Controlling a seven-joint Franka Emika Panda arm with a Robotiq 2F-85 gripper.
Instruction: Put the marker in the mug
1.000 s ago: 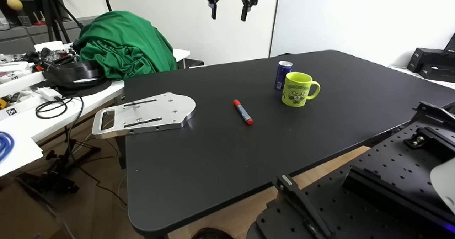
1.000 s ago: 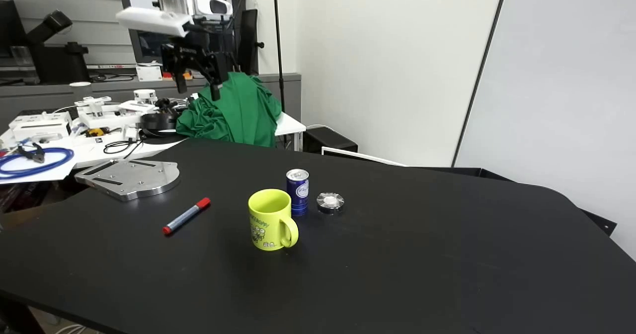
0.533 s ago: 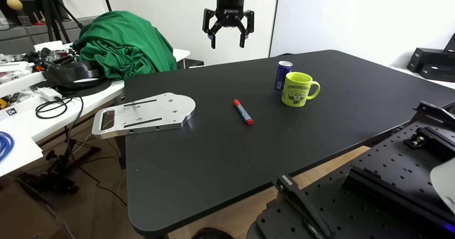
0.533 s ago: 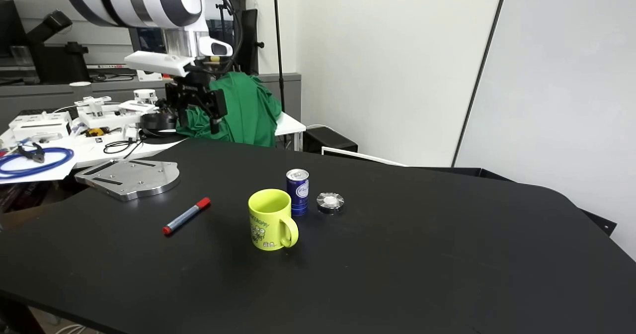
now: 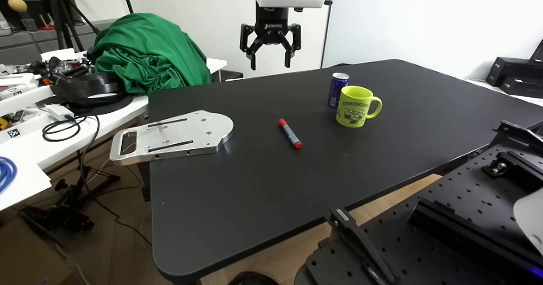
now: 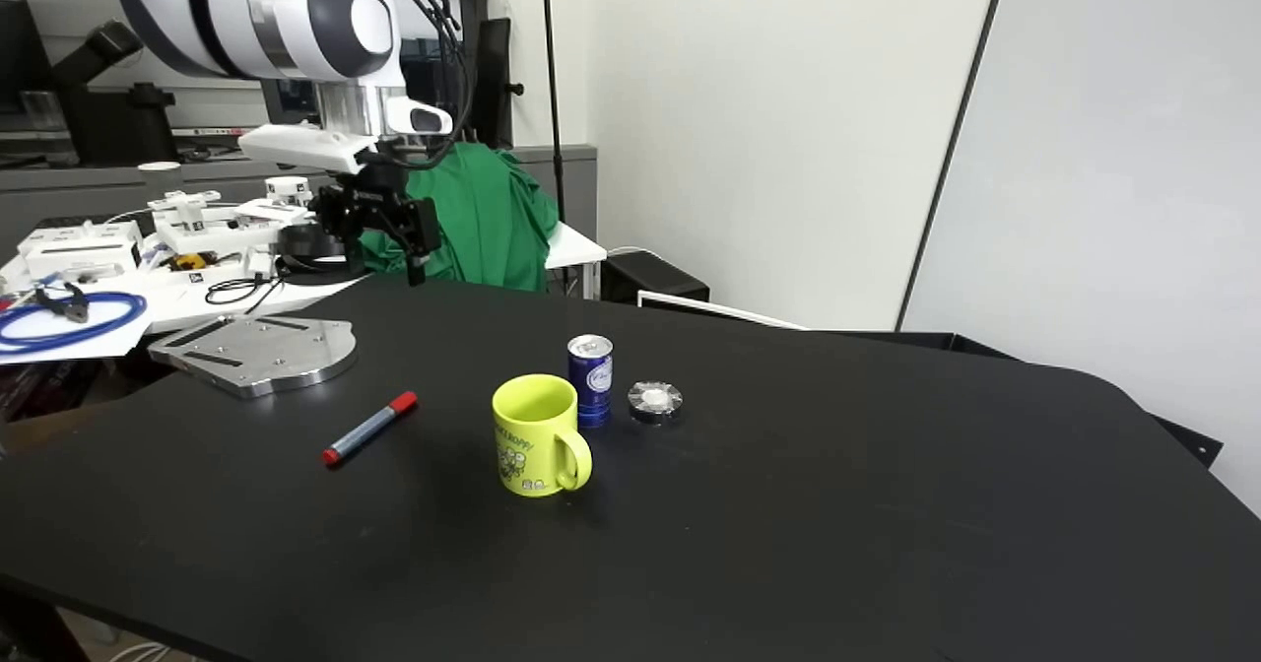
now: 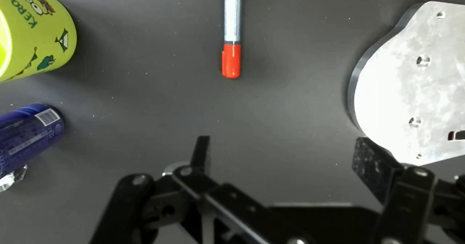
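Note:
The marker lies flat on the black table, with a grey-blue body, a red cap and a red end. It shows in both exterior views and at the top middle of the wrist view, partly cut off. The yellow-green mug stands upright beside it, handle pointing away, in both exterior views; the wrist view shows it at the upper left. My gripper is open and empty, high above the table's far side. Its spread fingers also show in the wrist view, apart from the marker.
A blue can stands close behind the mug. A small silver-topped disc lies near the can. A silver metal plate lies at the table's side, overhanging its edge. Green cloth is heaped on a side table.
My gripper has come down from high up toward the table, fingers staying open. It shifts slightly leftward in the exterior views lately. The marker, mug and can have not moved.

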